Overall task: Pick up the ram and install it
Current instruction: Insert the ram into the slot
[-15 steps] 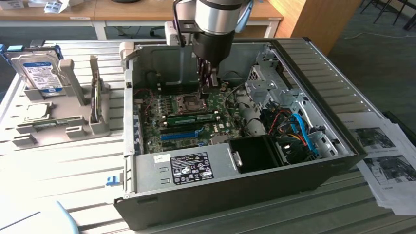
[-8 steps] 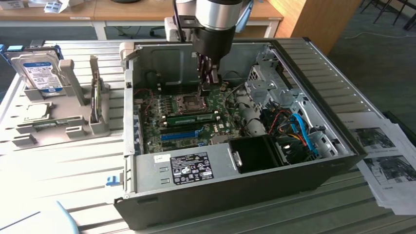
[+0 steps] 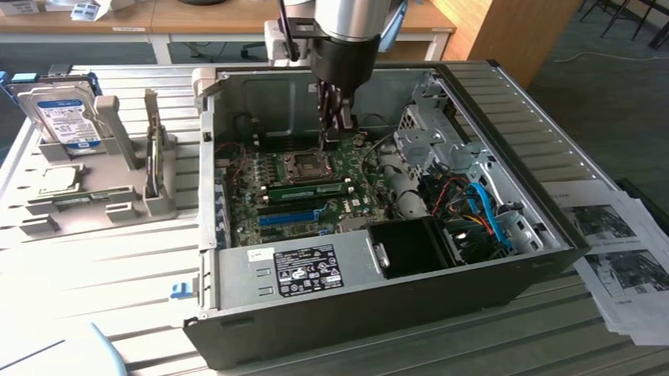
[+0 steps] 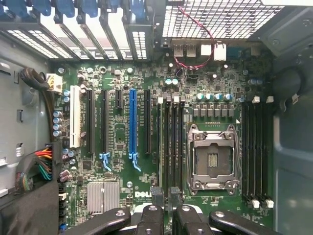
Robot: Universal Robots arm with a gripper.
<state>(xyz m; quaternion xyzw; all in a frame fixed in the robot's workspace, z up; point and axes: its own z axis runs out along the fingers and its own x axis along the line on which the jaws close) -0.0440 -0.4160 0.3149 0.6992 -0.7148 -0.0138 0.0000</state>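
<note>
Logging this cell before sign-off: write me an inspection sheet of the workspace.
Surface: slatted grey table carrying the open computer case.
Job's things: green ram stands in a motherboard slot beside the CPU socket.
Clutter: hard drive upright in a grey rack; printed sheets at the exterior view's right.
Grippers: pincer inside the case over the board near the socket, nearly shut, holding nothing.
Cables: blue and orange cables inside the case at the exterior view's right; red-black wires by the rear grille.
Surroundings: wooden desks behind the table.
</note>
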